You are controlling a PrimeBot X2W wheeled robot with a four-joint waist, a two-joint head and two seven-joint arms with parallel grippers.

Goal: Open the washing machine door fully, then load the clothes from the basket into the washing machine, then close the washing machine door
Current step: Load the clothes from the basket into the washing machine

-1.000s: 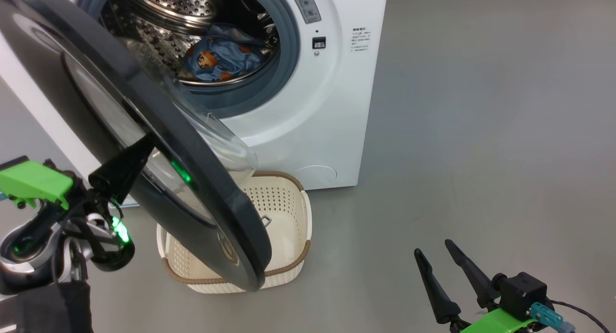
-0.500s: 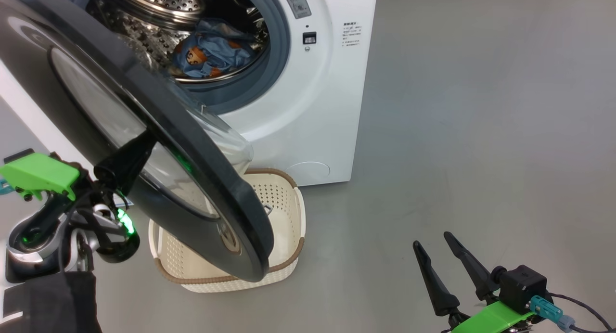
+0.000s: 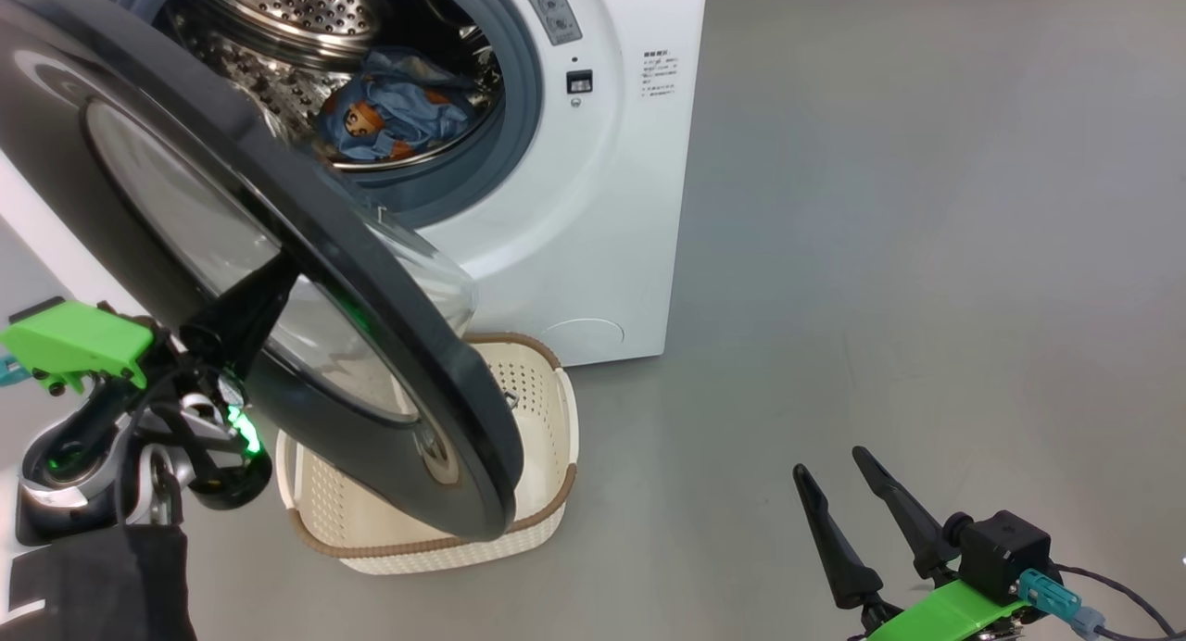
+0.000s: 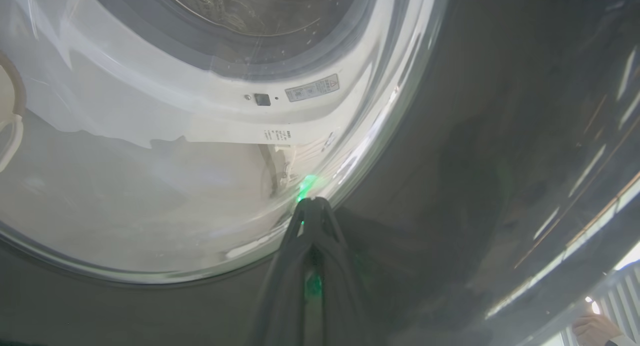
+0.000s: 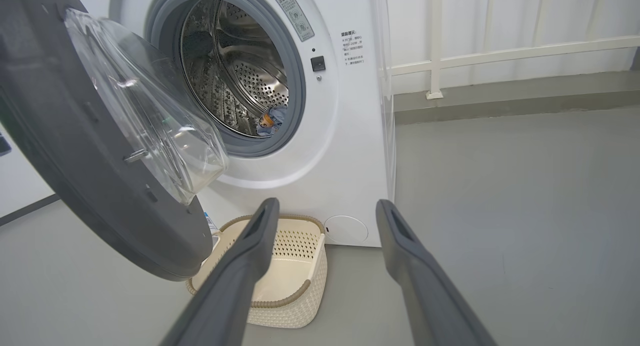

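The washing machine [image 3: 602,206] stands with its drum open. Light blue clothes [image 3: 394,113] with orange prints lie inside the drum, also seen as clothes [image 5: 272,121] in the right wrist view. The washing machine door [image 3: 389,335] hangs partly swung out over the cream basket [image 3: 542,521], whose visible part holds nothing. My left gripper [image 3: 278,278] is shut, its tips pressed on the door's outer face at the window's edge [image 4: 312,203]. My right gripper [image 3: 831,465] stands open and empty over the floor, well clear of the door [image 5: 75,161] and basket [image 5: 295,296].
Bare grey floor [image 3: 927,252] stretches to the right of the machine. A white railing [image 5: 500,56] and wall run behind it. A person's hand [image 4: 592,328] shows at the lower right of the left wrist view.
The whole head view has slid left, so the camera moved. Against the machine, the door and my left gripper have come slightly toward the opening. The right gripper has barely shifted.
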